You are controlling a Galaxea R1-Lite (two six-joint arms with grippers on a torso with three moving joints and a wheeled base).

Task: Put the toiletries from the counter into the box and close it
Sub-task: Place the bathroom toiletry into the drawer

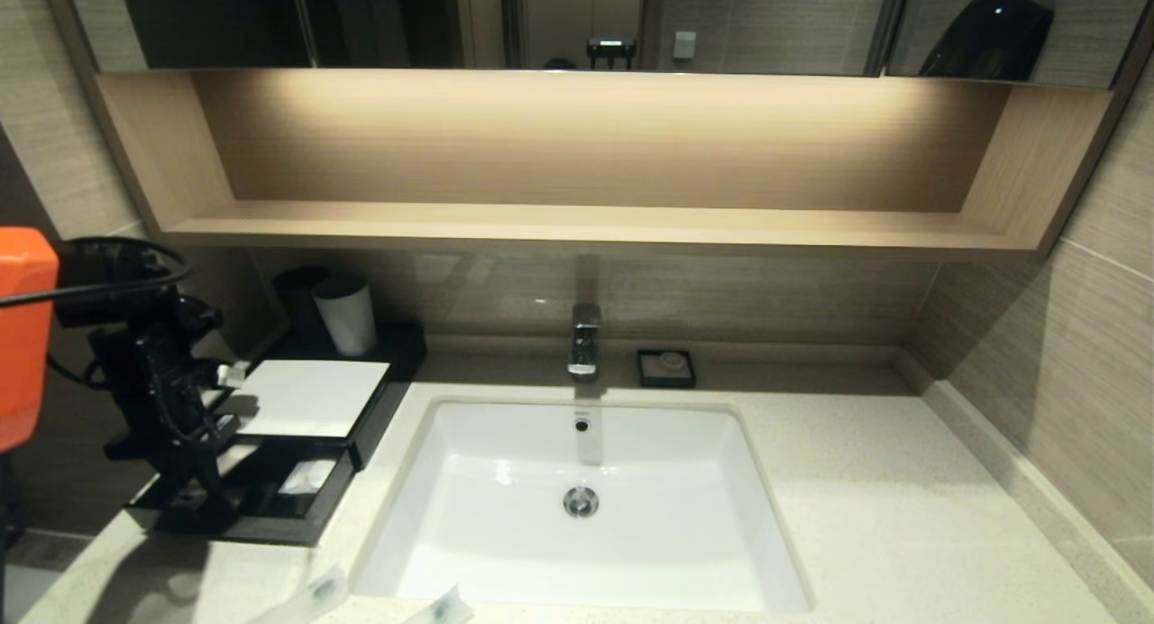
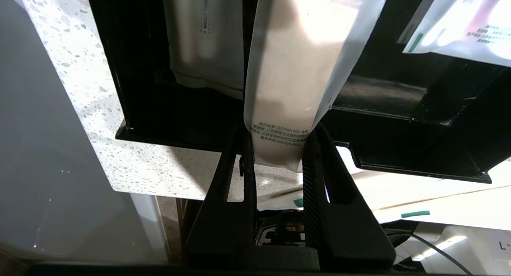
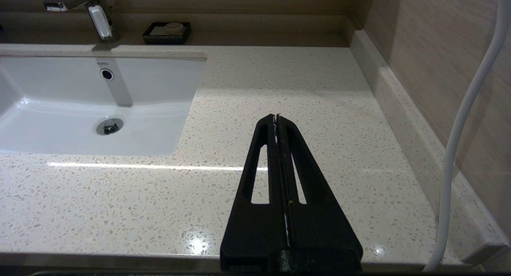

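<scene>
Left end effector on slim translucent packet

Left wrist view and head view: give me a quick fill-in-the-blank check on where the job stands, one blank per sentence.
1. The left gripper is shut on a ____.
2. The drawer of the box is pulled ____.
3. Two more packets lie on the counter in front of the ____.
4. The right gripper is ____ and holds nothing.

Missing words: packet; open; basin; shut
</scene>
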